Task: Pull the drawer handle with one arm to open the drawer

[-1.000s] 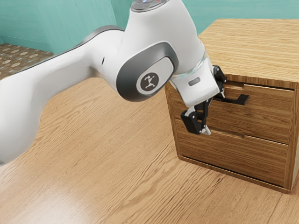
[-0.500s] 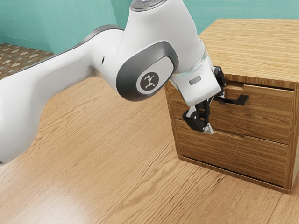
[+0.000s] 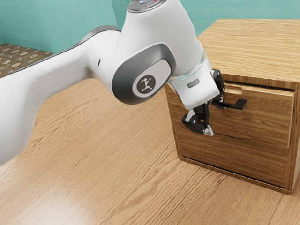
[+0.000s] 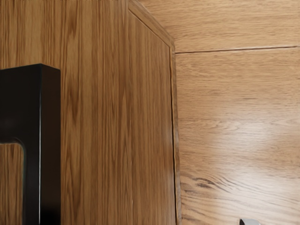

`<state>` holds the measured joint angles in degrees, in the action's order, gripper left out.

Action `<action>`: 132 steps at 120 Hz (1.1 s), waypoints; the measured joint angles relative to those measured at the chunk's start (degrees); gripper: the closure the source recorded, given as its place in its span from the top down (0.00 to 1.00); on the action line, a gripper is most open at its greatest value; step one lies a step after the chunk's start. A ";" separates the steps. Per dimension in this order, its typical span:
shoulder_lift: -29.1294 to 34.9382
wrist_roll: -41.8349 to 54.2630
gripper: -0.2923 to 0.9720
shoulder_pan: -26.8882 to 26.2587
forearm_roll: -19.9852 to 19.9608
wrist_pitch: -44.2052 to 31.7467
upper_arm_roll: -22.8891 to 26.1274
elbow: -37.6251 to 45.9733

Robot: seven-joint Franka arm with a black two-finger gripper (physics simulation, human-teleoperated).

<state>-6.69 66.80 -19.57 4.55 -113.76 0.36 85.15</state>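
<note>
The top drawer (image 3: 255,115) has slid slightly out of the cabinet (image 3: 253,42) at the frame's right. Its black handle (image 3: 234,104) follows the end effector (image 3: 212,107) toward the exterior view's left. Whether the grip is clenched cannot be told. Opening is underway.

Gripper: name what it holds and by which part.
Cannot be told: the black two-finger gripper sits at one end of the black bar handle of the wooden top drawer, contact hidden.

Exterior camera: beside the arm (image 3: 70,79), raised, looking down across the wood surface (image 3: 117,178) at the cabinet (image 3: 253,42) from moderate distance. Wrist camera: at the arm's end, close against the cabinet's drawer front (image 4: 108,117). Shared: drawer front, handle (image 4: 42,140), wood surface.
</note>
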 joint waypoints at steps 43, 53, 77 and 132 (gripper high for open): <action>3.75 -0.97 0.49 -1.32 0.21 -0.20 -0.51 4.37; 4.61 -1.18 0.51 -1.41 0.14 -0.08 -0.44 5.12; 6.61 -1.80 0.38 -1.91 0.13 -0.06 -0.46 7.00; 11.16 -3.62 0.42 -3.63 0.26 0.11 -0.93 12.05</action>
<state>4.47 63.18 -23.19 4.81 -113.65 -0.57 97.20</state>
